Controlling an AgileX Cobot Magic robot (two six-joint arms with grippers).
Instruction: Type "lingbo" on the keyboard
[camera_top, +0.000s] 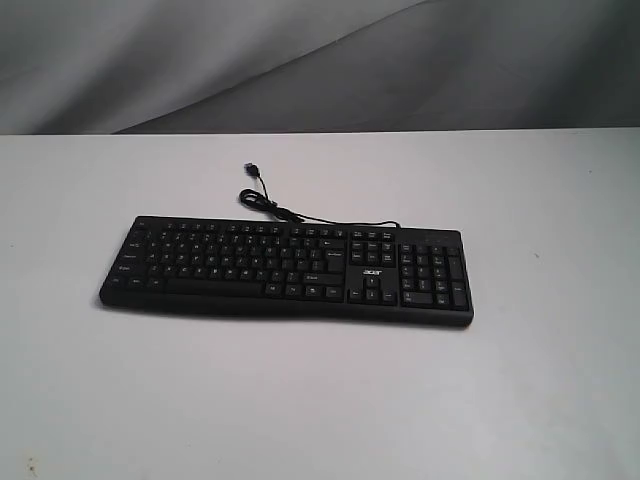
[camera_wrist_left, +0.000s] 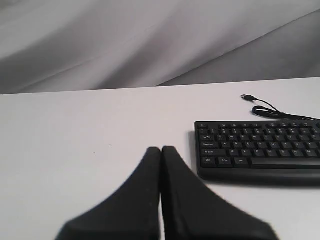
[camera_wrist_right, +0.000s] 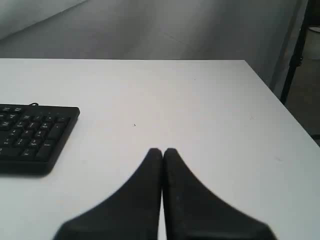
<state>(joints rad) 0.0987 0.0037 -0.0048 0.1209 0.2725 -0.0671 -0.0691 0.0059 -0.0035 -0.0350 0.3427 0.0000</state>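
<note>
Left gripper (camera_wrist_left: 161, 150) and right gripper (camera_wrist_right: 162, 150), each pinched closed and empty, hover off either end of the keyboard (camera_top: 285, 265), which lies lengthwise across the white table (camera_top: 300, 400) between them; its letter block (camera_top: 230, 258) sits toward the left arm, number pad (camera_top: 432, 270) toward the right.

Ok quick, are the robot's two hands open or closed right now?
Left gripper: closed, holding nothing.
Right gripper: closed, holding nothing.

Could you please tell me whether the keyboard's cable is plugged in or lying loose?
Loose. The cable runs out from behind the keyboard, and its plug lies bare on the table, connected to nothing.
</note>
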